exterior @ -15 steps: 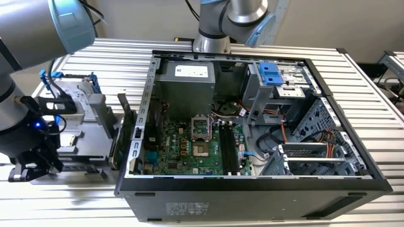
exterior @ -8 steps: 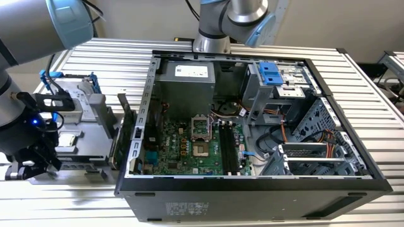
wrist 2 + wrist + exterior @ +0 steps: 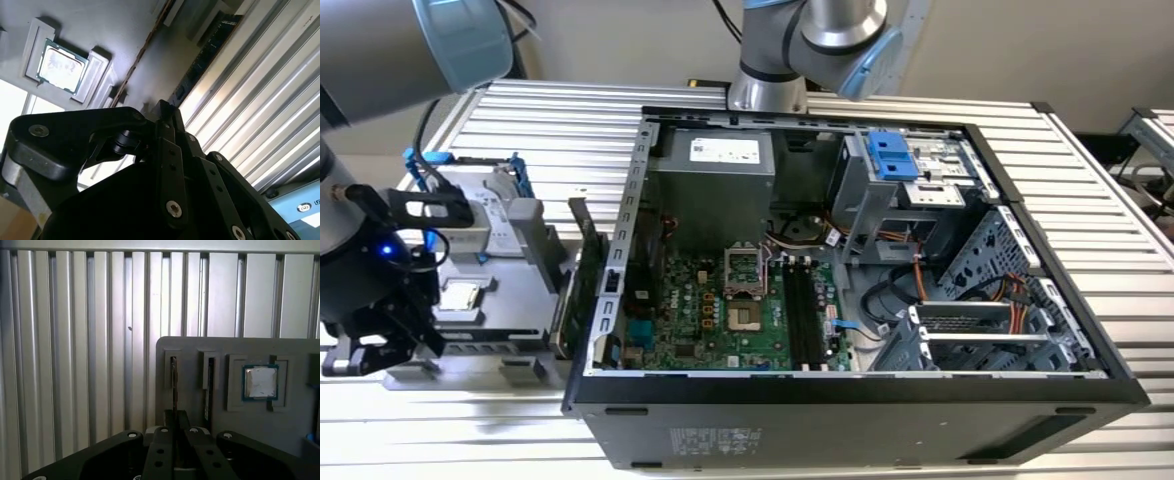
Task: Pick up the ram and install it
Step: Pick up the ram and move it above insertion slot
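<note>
Fingers [image 3: 168, 421] point down, pinching the slotted ram [image 3: 173, 377].

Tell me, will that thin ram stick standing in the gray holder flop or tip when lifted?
Probably stiff: the ram stands straight on edge. Likely light, being so thin. Its slot in the gray holder should stop tipping.

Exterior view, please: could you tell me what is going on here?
The arm has its gripper over the grey holder, beside the open case. In the first wrist view it lines up with a ram standing on edge in a holder slot, near the processor. The ram is not yet installed.
</note>
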Controlling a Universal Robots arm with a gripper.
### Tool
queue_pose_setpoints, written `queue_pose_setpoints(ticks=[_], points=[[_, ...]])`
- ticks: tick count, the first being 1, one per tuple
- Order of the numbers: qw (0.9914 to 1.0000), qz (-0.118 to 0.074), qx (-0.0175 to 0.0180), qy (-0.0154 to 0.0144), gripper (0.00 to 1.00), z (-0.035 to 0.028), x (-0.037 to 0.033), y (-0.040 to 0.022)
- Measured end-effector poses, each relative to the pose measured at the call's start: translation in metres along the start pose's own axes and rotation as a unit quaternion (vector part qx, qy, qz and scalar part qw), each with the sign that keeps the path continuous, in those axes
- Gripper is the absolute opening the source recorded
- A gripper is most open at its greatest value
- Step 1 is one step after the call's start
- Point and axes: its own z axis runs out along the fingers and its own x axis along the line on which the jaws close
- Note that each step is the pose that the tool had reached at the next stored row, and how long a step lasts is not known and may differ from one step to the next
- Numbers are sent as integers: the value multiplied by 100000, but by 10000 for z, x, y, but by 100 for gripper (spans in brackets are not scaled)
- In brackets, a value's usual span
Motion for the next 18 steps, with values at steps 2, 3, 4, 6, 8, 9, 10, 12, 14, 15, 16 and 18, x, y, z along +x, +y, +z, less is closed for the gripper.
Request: queue_pose_setpoints(ticks=[2,3,4,6,8,9,10,12,14,15,16,18], points=[[100000,169,3,3,0,-13,0,1],[100000,292,30,-7,0,-15,0,2],[99999,426,65,-46,0,-18,0,3],[99998,672,68,-69,0,-19,0,3],[99998,677,61,-66,0,-20,0,3],[99998,680,63,-65,0,-20,0,2],[99998,680,57,-63,0,-20,0,3],[99998,678,54,-24,0,-24,-4,2],[99998,681,71,16,0,-22,-12,3],[99998,675,64,26,0,-22,-12,4],[99998,676,68,26,0,-24,-12,4],[99998,680,58,34,0,-40,-12,5]])
